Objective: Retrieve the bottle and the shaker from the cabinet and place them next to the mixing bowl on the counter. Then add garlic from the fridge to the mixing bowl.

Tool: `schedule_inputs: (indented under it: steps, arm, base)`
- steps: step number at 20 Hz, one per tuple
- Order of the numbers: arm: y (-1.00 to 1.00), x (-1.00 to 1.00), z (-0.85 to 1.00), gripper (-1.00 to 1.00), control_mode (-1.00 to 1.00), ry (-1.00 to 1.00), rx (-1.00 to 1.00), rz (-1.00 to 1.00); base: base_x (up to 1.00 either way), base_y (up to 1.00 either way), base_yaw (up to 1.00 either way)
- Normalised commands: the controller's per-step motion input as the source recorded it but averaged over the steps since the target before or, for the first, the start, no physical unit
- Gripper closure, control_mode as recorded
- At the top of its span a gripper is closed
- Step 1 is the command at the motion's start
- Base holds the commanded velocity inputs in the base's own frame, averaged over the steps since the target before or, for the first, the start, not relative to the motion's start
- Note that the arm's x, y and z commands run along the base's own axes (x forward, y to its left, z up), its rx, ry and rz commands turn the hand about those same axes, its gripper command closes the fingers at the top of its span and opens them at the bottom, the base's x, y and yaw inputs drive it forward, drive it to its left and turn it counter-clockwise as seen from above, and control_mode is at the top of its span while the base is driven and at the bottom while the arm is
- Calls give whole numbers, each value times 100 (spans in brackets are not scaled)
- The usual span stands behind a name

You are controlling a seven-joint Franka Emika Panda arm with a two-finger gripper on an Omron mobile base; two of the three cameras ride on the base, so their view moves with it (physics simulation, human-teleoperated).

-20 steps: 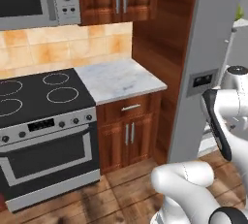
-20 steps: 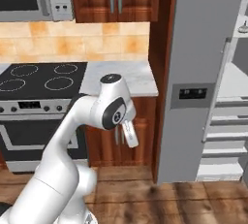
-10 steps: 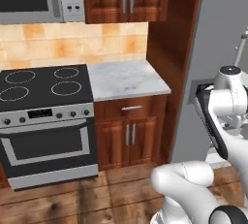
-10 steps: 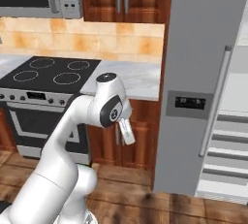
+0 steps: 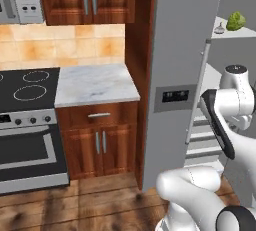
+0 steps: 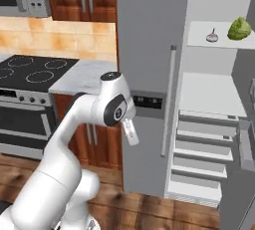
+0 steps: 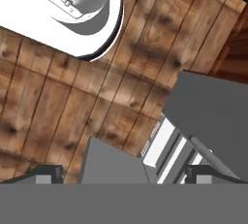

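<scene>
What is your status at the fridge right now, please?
Gripper open, empty, pointing at the floor. Garlic on upper fridge shelf beside green vegetable. Fridge open, path looks unobstructed.

Garlic (image 6: 212,36) left of leafy vegetable (image 6: 239,28) on fridge (image 6: 149,50) shelf, counter (image 5: 95,82) leftward

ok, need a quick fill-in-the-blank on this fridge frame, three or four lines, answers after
1. The garlic sits on a fridge shelf beside a ____ leafy vegetable.
2. The fridge compartment holding the garlic stands ____.
3. The end effector points down at the ____ floor.
4. Left of the marble counter is a black ____.

Answers: green; open; wooden; stove
</scene>
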Motion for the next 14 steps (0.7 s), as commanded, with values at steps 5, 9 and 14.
schedule_inputs:
  steps: [5, 9, 14]
  arm:
    - [0, 0, 0, -100, 100, 0, 0, 0]
    - [0, 0, 0, -100, 100, 0, 0, 0]
    - [0, 0, 0, -100, 100, 0, 0, 0]
  base:
    - [3, -80, 22]
    - [19, -38, 1]
    - [23, -44, -23]
